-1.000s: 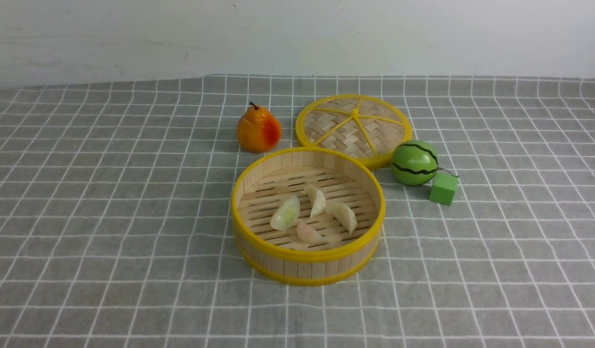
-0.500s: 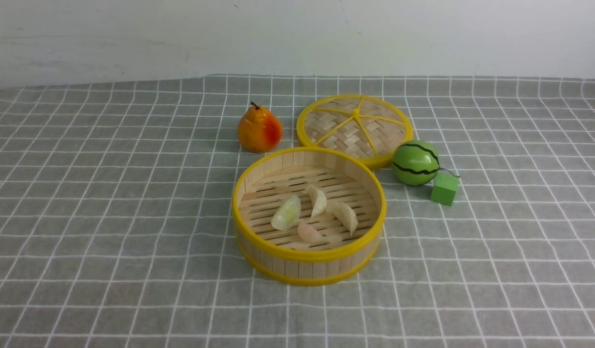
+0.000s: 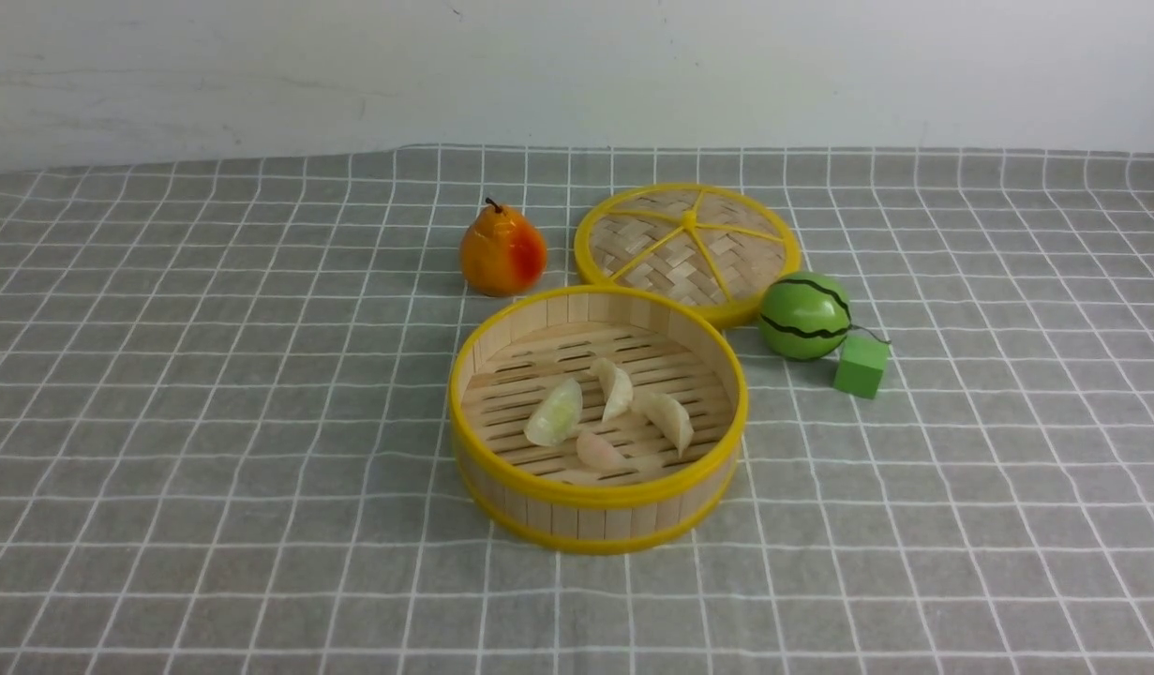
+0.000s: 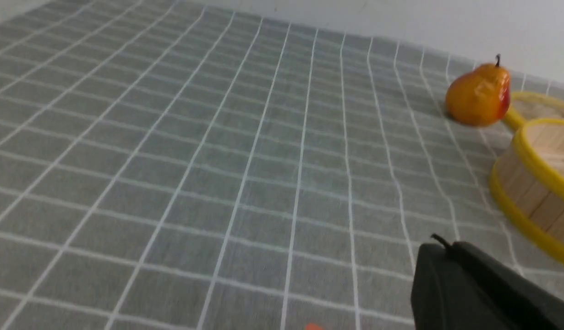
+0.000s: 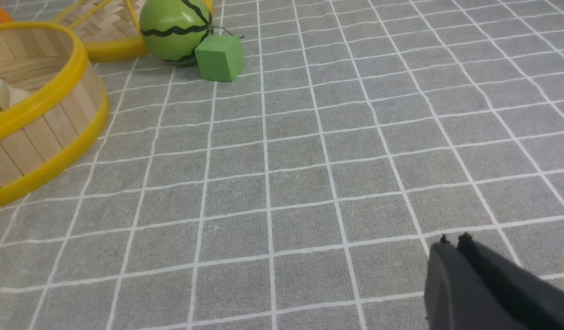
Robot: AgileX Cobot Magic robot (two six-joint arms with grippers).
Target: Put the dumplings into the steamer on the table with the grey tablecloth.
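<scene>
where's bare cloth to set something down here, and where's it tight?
Bare grey tablecloth left of the steamer and pear, right of the green cube, and along the near edge. Tight behind the steamer: pear, lid, watermelon ball, cube.

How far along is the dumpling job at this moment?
Looks done: all four dumplings lie on the slatted floor of the steamer, none on the cloth. In hand: nothing; the left gripper and right gripper are empty, away from the steamer. Left: nothing visible.
</scene>
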